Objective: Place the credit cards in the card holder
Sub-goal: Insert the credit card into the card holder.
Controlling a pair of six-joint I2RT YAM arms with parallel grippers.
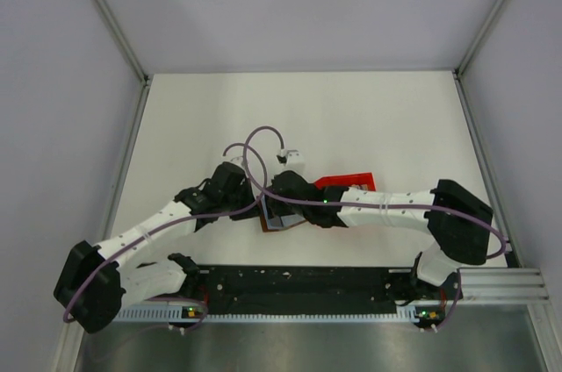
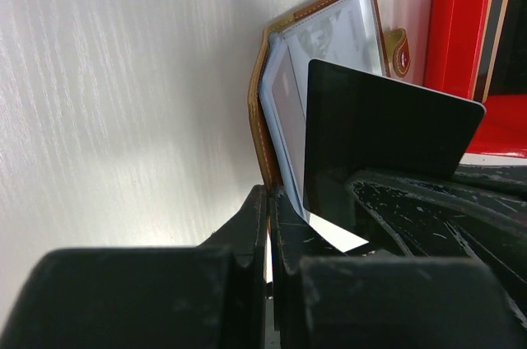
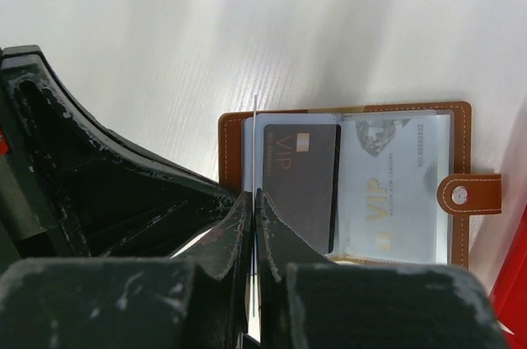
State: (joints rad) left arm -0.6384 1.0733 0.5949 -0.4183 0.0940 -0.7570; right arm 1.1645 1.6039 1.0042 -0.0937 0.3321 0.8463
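The card holder, a brown wallet, is held open over the table, with a snap tab on its right edge. Its clear sleeves hold a dark VIP card and a light blue VIP card. My left gripper is shut on the brown edge of the card holder. My right gripper is shut on a credit card that shows edge-on as a thin line. In the left wrist view that card stands tilted and dark over the open sleeves. From above, both grippers meet over the card holder.
A small red open box sits just behind the card holder, its wall near the wallet's tab; a card edge shows inside it. Grey walls with metal posts enclose the white table. Purple cables loop above the wrists.
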